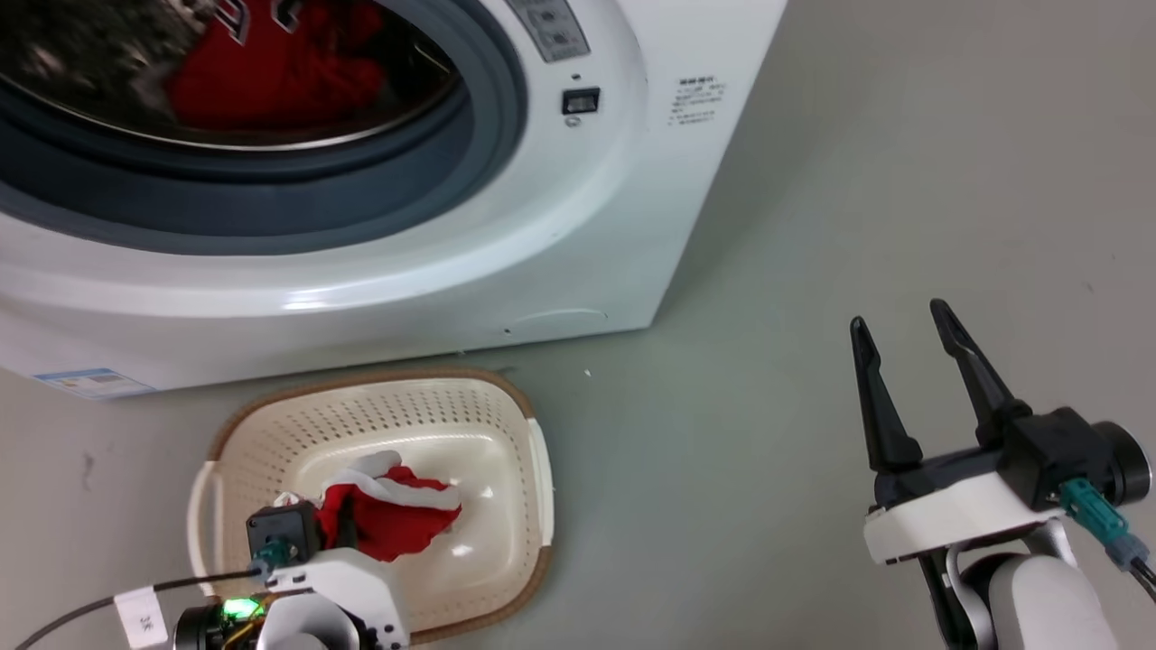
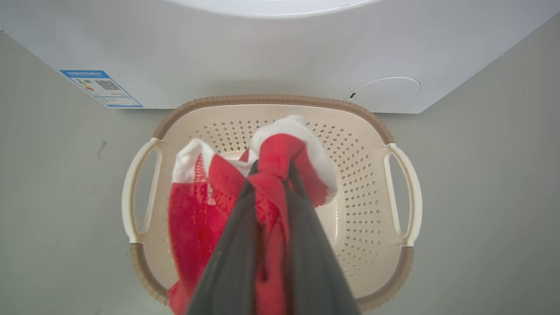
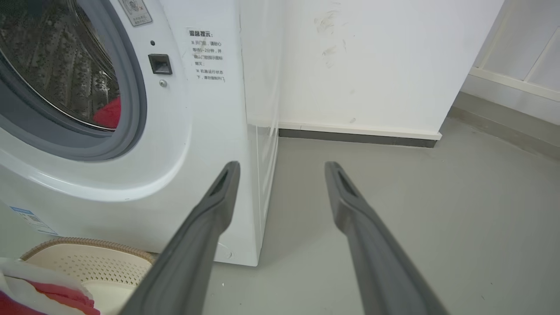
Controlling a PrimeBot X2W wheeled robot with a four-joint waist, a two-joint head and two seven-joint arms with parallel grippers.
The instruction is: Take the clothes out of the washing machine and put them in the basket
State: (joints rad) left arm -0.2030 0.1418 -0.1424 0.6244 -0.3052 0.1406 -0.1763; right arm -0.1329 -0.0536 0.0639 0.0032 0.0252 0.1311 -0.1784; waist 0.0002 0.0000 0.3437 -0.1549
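Floor (image 1: 858, 181) smooth grey-green, matte, evenly lit, soft shadows only. Small dark scuff (image 2: 101, 148) on floor, near left. Tiny white speck (image 1: 587, 372) mid-floor. Far wall (image 3: 372, 57) white, faint smudges (image 3: 328, 26) high up. Dark skirting strip (image 3: 358, 138), cream top edge, along wall foot. Far right, second wall (image 3: 525, 39) set back, cream rail (image 3: 503, 82) across it.

grey floor (image 1: 858, 181), white wall (image 3: 372, 57), dark skirting (image 3: 358, 138) along its base

Head high over washing machine (image 1: 587, 226) and basket (image 1: 361, 384) — left wrist close above basket, right wrist low, sideways.
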